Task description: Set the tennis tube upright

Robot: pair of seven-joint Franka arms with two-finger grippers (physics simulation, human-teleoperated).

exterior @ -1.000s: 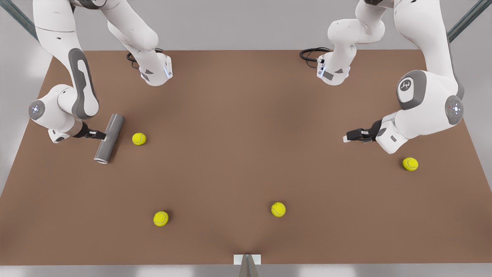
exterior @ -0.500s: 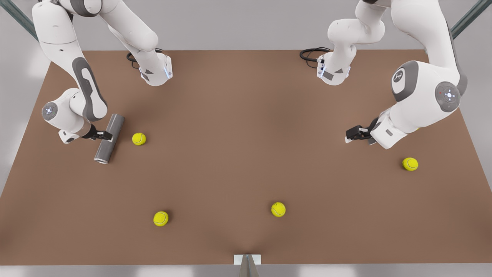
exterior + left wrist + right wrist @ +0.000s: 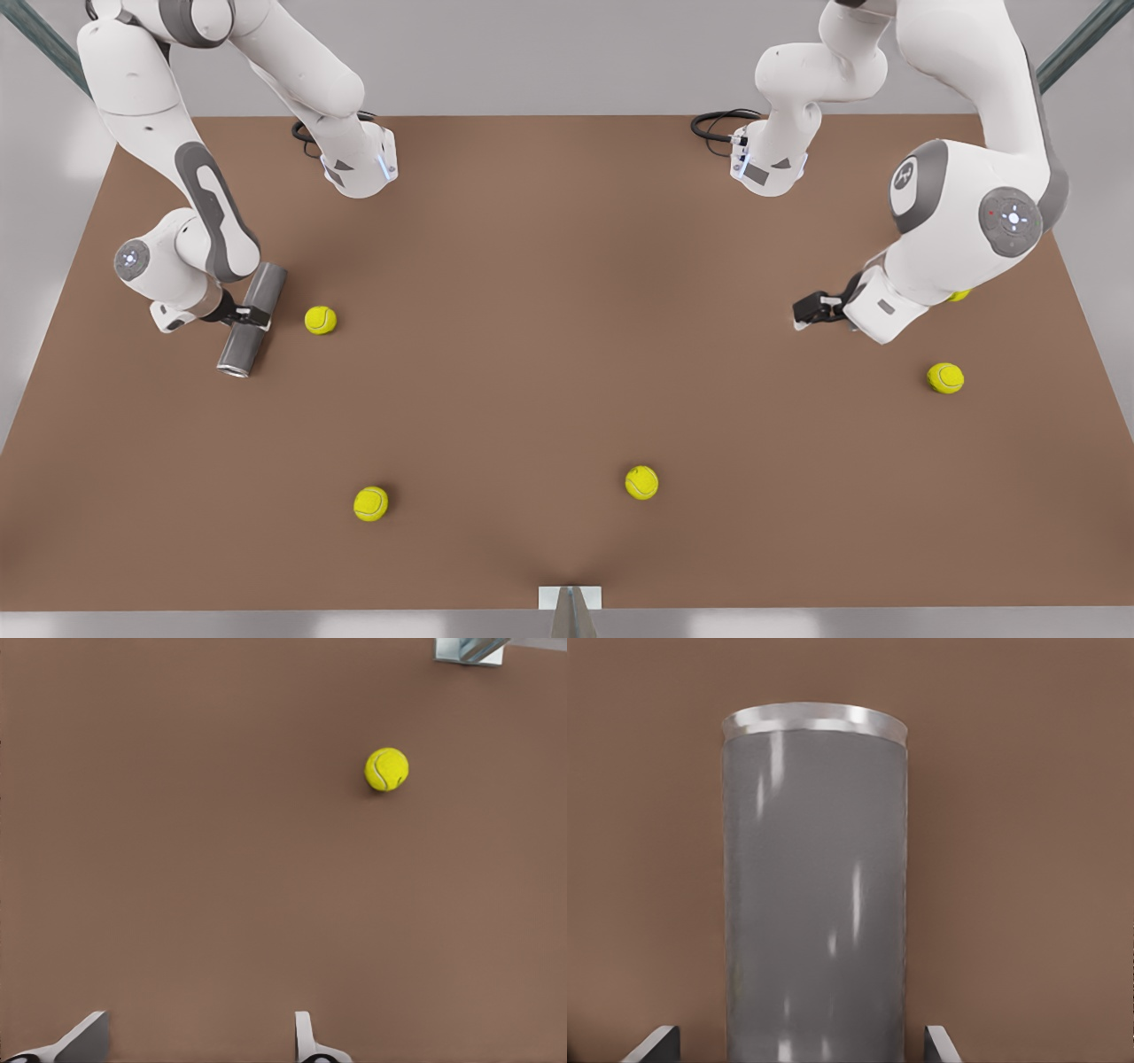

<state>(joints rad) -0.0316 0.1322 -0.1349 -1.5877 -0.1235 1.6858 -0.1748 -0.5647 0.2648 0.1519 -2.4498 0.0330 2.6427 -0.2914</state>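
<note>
A: Where is the tube (image 3: pixel 252 319) lying?
B: Flat on the bench (image 3: pixel 567 266), front view's left. The right claw (image 3: pixel 254 316) is straddling it, fingers (image 3: pixel 656 1043) spread.
A: The left claw (image 3: pixel 808 309)?
B: Hovering spread, well apart, waiting.

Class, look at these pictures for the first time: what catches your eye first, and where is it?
The grey tennis tube lies flat on the brown table at the front view's left, with the right gripper astride its middle, fingers open on either side. Bright yellow tennis balls are scattered about, the nearest one just beside the tube. At the front view's right, the left gripper hangs open above bare table.
</note>
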